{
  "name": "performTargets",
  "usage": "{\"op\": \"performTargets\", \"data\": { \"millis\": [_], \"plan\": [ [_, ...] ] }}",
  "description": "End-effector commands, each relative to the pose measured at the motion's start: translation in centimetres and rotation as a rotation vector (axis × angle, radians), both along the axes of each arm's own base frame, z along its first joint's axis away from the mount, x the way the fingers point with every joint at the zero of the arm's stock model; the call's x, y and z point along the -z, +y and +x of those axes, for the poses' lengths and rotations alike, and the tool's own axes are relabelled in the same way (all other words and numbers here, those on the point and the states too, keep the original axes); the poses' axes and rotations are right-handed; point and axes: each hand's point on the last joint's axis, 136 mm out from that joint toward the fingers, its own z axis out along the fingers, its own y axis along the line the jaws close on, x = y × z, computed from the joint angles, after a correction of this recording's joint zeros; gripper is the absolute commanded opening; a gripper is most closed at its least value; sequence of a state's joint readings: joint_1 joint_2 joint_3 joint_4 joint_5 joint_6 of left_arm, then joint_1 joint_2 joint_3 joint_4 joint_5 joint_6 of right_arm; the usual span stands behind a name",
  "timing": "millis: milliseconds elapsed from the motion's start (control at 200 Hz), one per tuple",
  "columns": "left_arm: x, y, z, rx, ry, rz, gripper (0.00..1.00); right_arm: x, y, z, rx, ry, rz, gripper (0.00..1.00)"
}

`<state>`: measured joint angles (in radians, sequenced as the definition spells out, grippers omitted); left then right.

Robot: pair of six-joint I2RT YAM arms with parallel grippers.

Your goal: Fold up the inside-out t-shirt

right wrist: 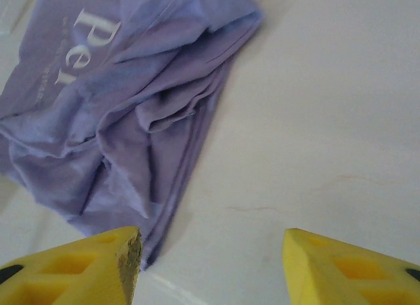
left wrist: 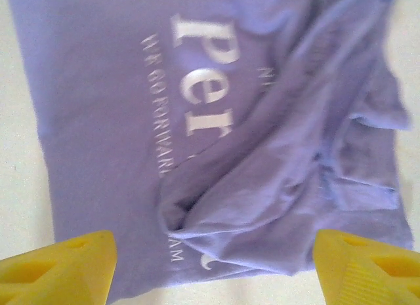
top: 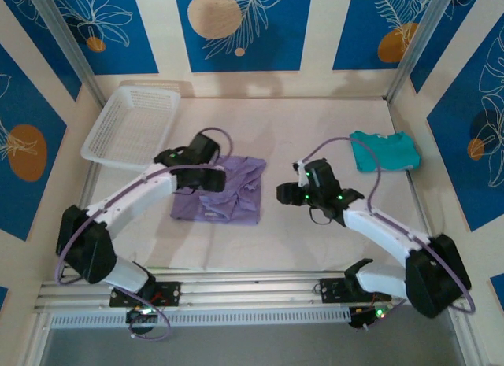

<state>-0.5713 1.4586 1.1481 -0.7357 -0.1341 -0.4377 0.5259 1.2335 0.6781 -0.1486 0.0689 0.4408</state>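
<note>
- Status: the lavender t-shirt [top: 232, 194] lies on the tabletop [top: 315, 130] as a rough, part-folded bundle, directly under and ahead of the left jaws. The fold is not finished, judging by the loose upper layer.
- Left jaws: spread wide, the yellow fingertips [left wrist: 62, 265] far apart and gripping nothing. The shirt's near hem lies across the gap between them.
- Right jaws: also well apart and empty, over bare tabletop. The shirt's nearest corner sits ahead of them and to their left, apart from the fingertips [right wrist: 85, 269].
- Shirt surface: a flat panel with white lettering lies ahead-left of the left jaws. A rumpled, creased flap is heaped over it ahead-right, with uneven edges.
- Other items: a teal-green garment [top: 384, 151] lies well beyond the right jaws, and a white plastic basket [top: 130, 126] well beyond the left jaws. Neither is close to the work.
- Risk 1: a pinch into the heaped flap may catch only the top layer, or several at once. The creases hide where one layer ends, so the fold could come apart or drag along.
- Risk 2: thin fabric on a smooth tabletop will likely slide if pulled from one side only, and the whole bundle would shift rather than fold.
- Risk 3: folding over the existing wrinkles would lock in a crooked edge, so the flap probably needs flattening first.
- Risk 4: if both arms go for the same edge, the wrists could crowd each other over the shirt.
</note>
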Motion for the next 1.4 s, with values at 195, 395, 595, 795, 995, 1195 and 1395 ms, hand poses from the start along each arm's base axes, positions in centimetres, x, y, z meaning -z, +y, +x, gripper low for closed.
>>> {"op": "performTargets", "data": {
  "millis": [195, 395, 595, 795, 995, 1195, 1395],
  "plan": [
    [6.2, -3.6, -1.4, 0.021, 0.162, -0.287, 0.84, 0.4, 5.6, 6.1, -0.008, 0.095, 0.114, 0.60],
    [4.8, -9.3, -1.5, 0.153, 0.136, -0.471, 0.79, 0.4, 3.5, 7.0, 0.051, 0.086, 0.082, 0.59],
    [2.2, -17.6, -5.5, 0.462, 0.105, -0.565, 0.68, -0.3, -1.8, 6.7, 0.164, 0.064, 0.071, 0.59],
    [-0.2, -18.7, -9.1, 0.651, 0.070, -0.588, 0.74, -0.5, -4.5, 5.7, 0.226, 0.051, 0.081, 0.59],
    [-3.1, -13.1, -7.0, 0.556, -0.109, -0.516, 0.82, -1.0, 0.2, 3.3, 0.066, 0.062, 0.164, 0.60],
    [-1.3, -4.6, -1.8, 0.154, -0.082, -0.506, 0.84, 1.9, 5.8, 0.4, -0.089, 0.178, 0.144, 0.61],
    [0.5, -2.5, -0.7, 0.054, -0.045, -0.493, 0.84, 5.0, 6.8, -0.7, -0.089, 0.255, 0.129, 0.50]
  ]
}}
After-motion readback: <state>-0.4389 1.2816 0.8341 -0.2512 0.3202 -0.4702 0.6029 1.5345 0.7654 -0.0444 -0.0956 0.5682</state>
